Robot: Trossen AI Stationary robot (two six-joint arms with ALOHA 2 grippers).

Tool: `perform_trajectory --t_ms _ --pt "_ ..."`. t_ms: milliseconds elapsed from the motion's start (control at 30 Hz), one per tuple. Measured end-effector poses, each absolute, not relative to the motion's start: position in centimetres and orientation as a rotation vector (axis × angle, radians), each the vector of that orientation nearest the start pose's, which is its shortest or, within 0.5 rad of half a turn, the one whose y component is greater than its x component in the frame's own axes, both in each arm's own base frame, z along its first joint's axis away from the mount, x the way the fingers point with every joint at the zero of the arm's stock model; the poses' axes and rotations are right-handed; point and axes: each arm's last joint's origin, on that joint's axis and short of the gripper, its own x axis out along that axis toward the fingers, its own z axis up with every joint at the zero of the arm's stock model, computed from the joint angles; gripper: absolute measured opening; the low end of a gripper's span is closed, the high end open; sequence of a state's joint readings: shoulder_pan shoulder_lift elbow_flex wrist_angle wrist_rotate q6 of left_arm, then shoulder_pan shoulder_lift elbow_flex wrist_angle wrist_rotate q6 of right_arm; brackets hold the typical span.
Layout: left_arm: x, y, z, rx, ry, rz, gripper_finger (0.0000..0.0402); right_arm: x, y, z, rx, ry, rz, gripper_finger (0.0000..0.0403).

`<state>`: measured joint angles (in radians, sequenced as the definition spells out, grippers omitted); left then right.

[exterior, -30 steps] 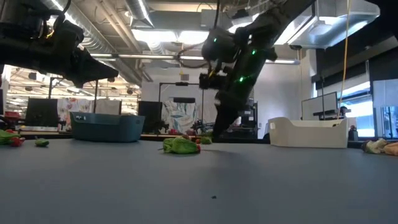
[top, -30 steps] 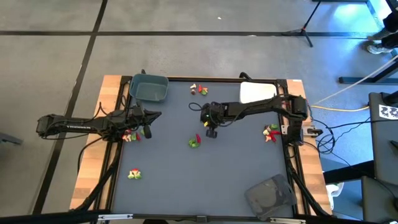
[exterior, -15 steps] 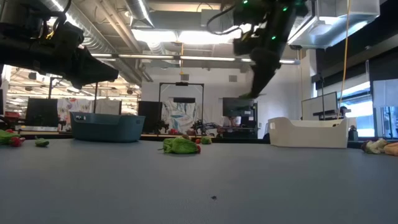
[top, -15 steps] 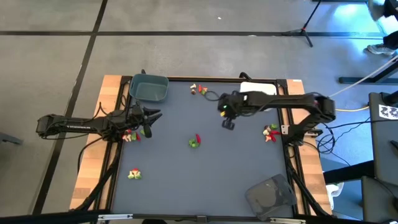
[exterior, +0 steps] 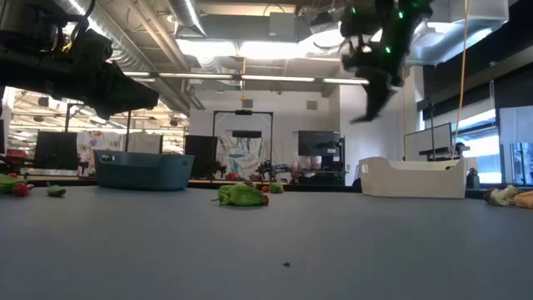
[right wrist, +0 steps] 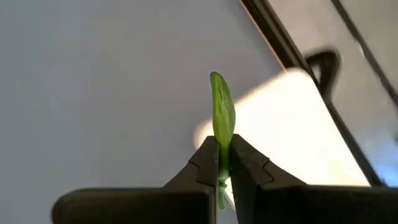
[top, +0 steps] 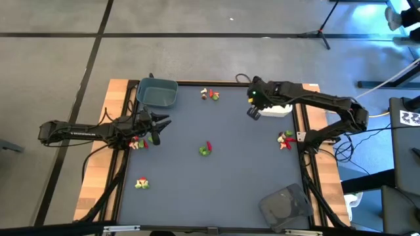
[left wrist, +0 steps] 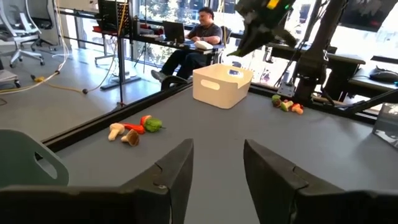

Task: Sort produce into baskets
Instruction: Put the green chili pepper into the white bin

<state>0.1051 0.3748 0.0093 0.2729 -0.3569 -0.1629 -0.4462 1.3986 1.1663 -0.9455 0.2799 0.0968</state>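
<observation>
Fingers, right arm: clenched on a thin green leaf-like piece, long axis running straight out past the tips. White tub: just beyond and below, at the bench's far right; right arm nearer by far. Fingers, left arm: released, empty, at the left edge, near the blue-grey tub.

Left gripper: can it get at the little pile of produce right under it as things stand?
Probably yes. The left gripper is open and empty, hovering beside the red-and-green pile at the table's left edge, with nothing between them. The right gripper is far off, holding a green piece.
</observation>
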Motion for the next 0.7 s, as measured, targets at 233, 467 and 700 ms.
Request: perform_trajectory --t_ms 233,467,700 --pt "11.7 2.3 16.0 -0.158 0.053 0.468 0.0138 19.7 -14.9 24.6 0.298 1.219 -0.844 0.0019" --pt "11.7 2.3 16.0 -0.161 0.052 0.468 0.0138 17.7 -17.0 21.5 0.399 1.157 -0.945 0.0019" --pt "11.7 2.3 16.0 -0.167 0.051 0.469 0.0138 17.1 -17.3 19.9 0.413 1.127 -0.967 0.0019"
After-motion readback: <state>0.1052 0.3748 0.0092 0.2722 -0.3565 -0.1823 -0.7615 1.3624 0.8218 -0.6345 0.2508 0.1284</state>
